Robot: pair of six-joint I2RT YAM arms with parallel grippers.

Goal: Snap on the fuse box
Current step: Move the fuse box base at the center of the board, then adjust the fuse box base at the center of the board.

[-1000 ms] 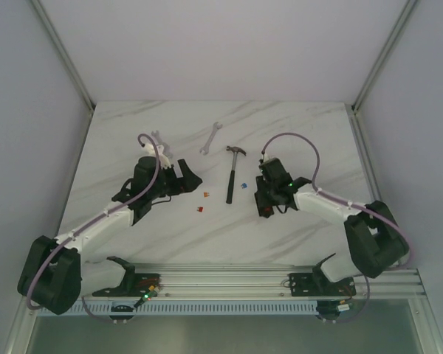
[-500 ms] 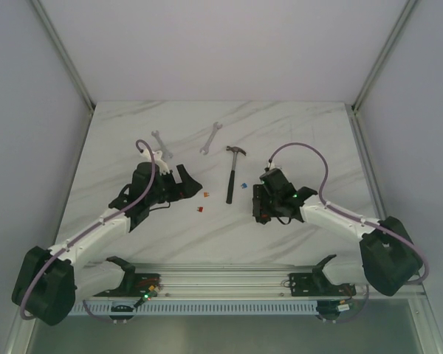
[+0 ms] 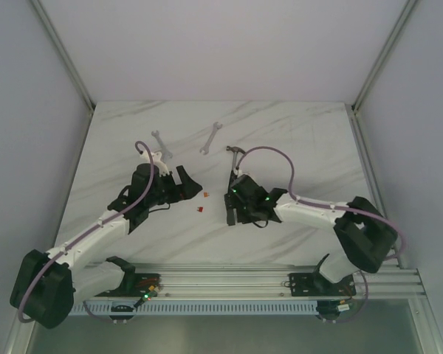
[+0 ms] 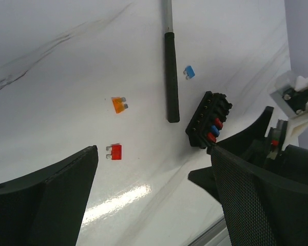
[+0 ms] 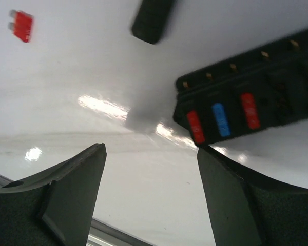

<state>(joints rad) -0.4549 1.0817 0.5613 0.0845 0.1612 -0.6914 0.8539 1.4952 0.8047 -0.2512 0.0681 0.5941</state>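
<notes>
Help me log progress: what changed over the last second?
The right claw swung left across the hammer and now hovers open by the fuse box. Nothing was grasped. The left claw barely moved; wrenches and loose fuses stayed put.

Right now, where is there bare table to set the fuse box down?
Free: far-right table past the hammer, and the strip behind both wrenches. Crowded: between left hand and right hand, with loose fuses, hammer handle and fuse box.

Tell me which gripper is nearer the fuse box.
Right. The right gripper hovers just beside the fuse box; the left gripper sits farther off, past the red fuse.
</notes>
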